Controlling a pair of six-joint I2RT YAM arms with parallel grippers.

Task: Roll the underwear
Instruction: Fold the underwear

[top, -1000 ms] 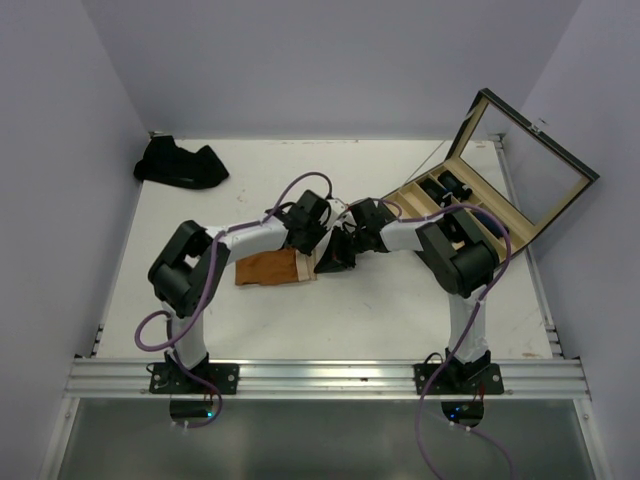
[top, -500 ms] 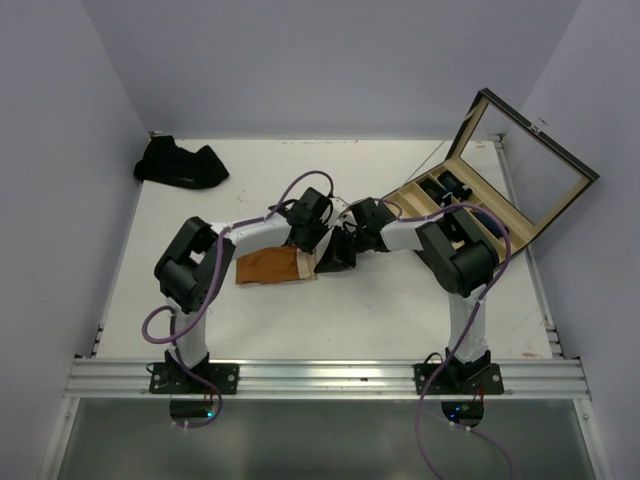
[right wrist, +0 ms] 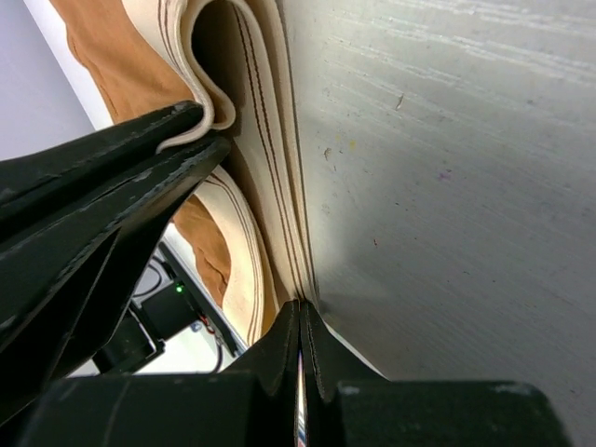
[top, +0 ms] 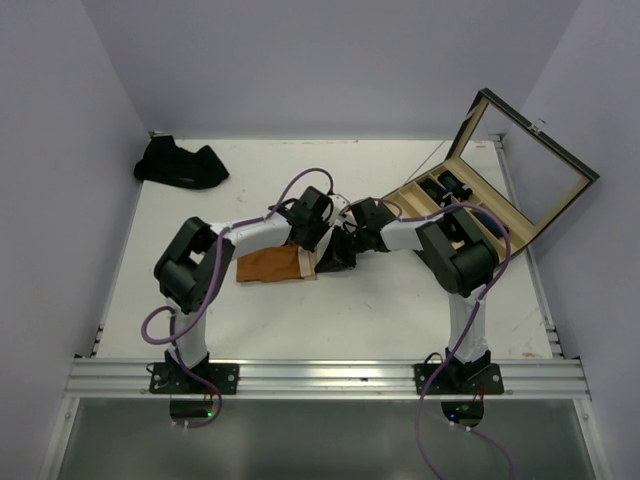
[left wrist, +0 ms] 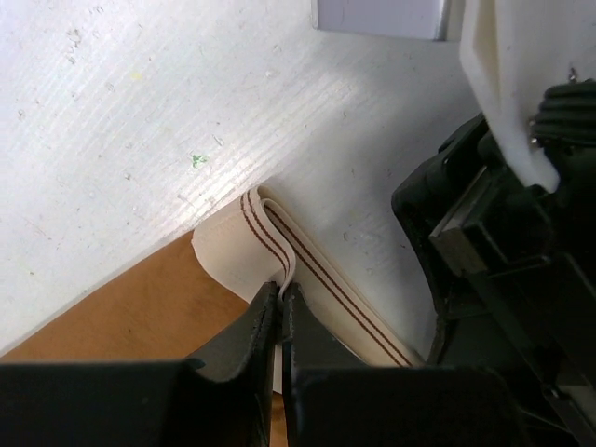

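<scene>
Rust-orange cloth with a cream, brown-striped waistband [left wrist: 296, 256] — that is the rust-orange underwear [top: 266, 267], lying flat on the white table [top: 380, 320] near its middle, just ahead of my two bases. My left claw [left wrist: 280, 296] has its fingers pressed together on an upstanding fold of the waistband at the garment's right end. My right claw [right wrist: 300, 312] comes in from the opposite side, close against the left one. Its fingers are likewise closed, nipping the layered edge of the same band low against the table. A heap of dark underwear [top: 180, 163] lies at the far left corner, well apart. The wooden box [top: 455, 215] stands at the far right with its glass lid [top: 530, 165] tilted up — some dark items sit in its far compartments.
</scene>
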